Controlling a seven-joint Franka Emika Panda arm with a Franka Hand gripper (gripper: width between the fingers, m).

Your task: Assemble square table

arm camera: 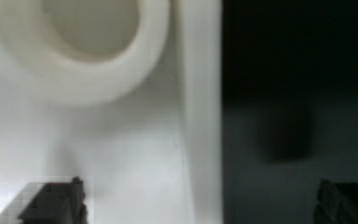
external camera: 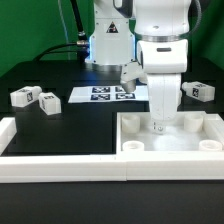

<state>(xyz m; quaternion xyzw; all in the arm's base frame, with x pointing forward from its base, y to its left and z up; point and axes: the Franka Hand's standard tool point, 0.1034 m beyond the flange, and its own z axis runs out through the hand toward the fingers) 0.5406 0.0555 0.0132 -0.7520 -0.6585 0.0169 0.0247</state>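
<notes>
Item: square table panel [external camera: 172, 136], flat white plastic with a raised round corner socket [arm camera: 87, 40] at each corner.
Location: lying flat on the black worktop [external camera: 60, 125], at 4 o'clock from the centre of the exterior view, just behind the border wall [external camera: 60, 166]. Whether it touches the wall cannot be told.
Loose parts: first leg [external camera: 22, 97] and second leg [external camera: 47, 101] sit close together at 9 o'clock. A third leg [external camera: 128, 72] is at 2 o'clock. All are well apart from the panel, and none is fitted.
Fixture: marker board [external camera: 105, 94], at 11 o'clock, between the leg pair and the arm.
Gripper [external camera: 158, 127]: points straight down over the panel.
Jaws: spread wide and pinching nothing. In the wrist view each fingertip [arm camera: 51, 200] stands at an outer side, with a panel edge running between them, so white plastic is under one and worktop under the other.
Handling, panel (judged): stiff, light, smooth and likely slippery. It is far too broad to span flat.
Hold, panel (judged): pinch across the thin edge near the middle of a side. A grip close to a corner may let it swing.
Handling, legs (judged): small rigid blocks, best taken across two flat opposite faces.
Risk (judged): the panel may skid on the worktop when nudged.
</notes>
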